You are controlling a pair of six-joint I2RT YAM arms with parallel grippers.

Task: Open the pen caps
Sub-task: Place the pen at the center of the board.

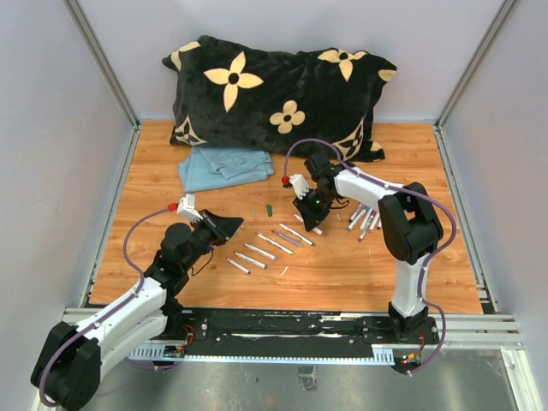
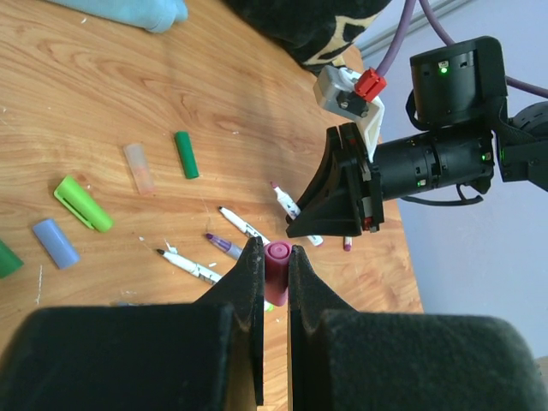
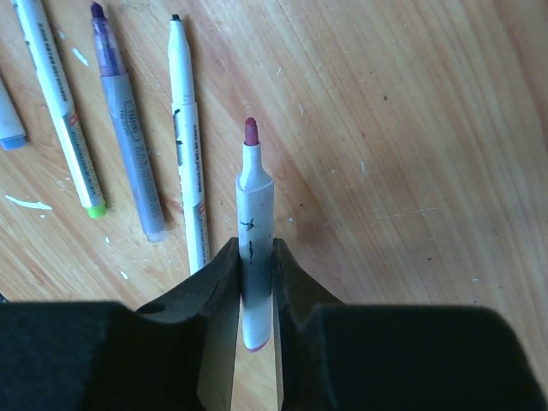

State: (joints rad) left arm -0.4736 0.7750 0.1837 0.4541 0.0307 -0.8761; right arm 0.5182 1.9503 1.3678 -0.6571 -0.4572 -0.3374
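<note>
My left gripper (image 2: 274,253) is shut on a pink pen cap (image 2: 276,272), held above the wooden floor; in the top view it (image 1: 229,225) sits left of the pen row. My right gripper (image 3: 254,250) is shut on a white pen barrel (image 3: 254,214) whose pink tip (image 3: 251,130) is bare; in the top view it (image 1: 306,219) is at the middle. Loose caps lie on the wood: green (image 2: 187,154), pale clear (image 2: 139,168), light green (image 2: 83,203), blue (image 2: 56,242). A green cap (image 1: 269,209) also shows from above.
Several uncapped pens (image 1: 257,250) lie in a row between the arms; three lie beside my right gripper (image 3: 128,128). A bunch of capped pens (image 1: 365,219) lies to the right. A black flowered pillow (image 1: 274,94) and a blue cloth (image 1: 224,164) are at the back.
</note>
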